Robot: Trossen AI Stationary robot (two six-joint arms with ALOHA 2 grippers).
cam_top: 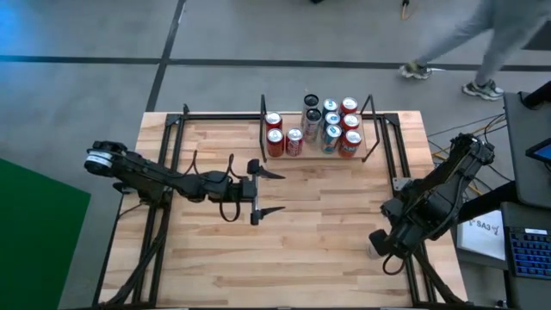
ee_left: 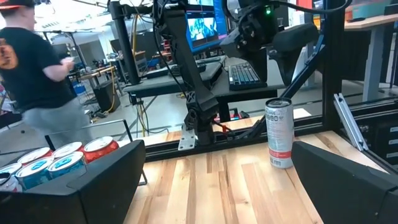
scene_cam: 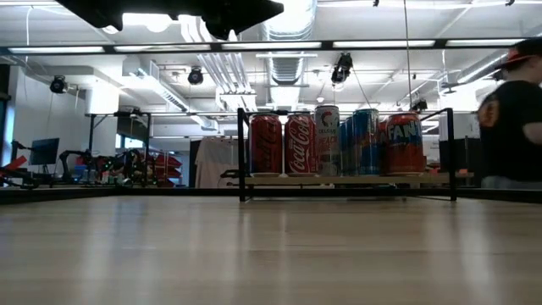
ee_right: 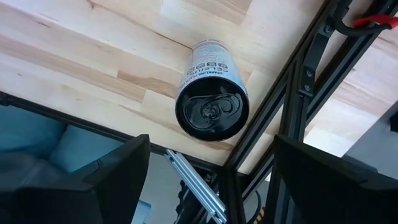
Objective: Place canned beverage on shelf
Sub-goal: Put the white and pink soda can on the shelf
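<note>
Right gripper (cam_top: 380,244) spread wide above a slim can (ee_right: 211,92), gripping nothing.

The can stands upright on the table's (cam_top: 327,250) four-o'clock edge, beside the black frame; the shelf (cam_top: 320,151) holds cans at twelve o'clock; left gripper (cam_top: 269,191) waits mid-table, fingers parted.

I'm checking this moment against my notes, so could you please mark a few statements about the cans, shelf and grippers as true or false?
1. The shelf already holds several cans. True.
2. The slim white can lies on its side. False: it stands upright on the table, near the right edge.
3. The right gripper is gripping that can. False: its fingers are spread, above the can, apart from it.
4. The left gripper is open over the table's middle, holding nothing. True.
5. The shelf stands at the table's near edge. False: at the far edge.
</note>
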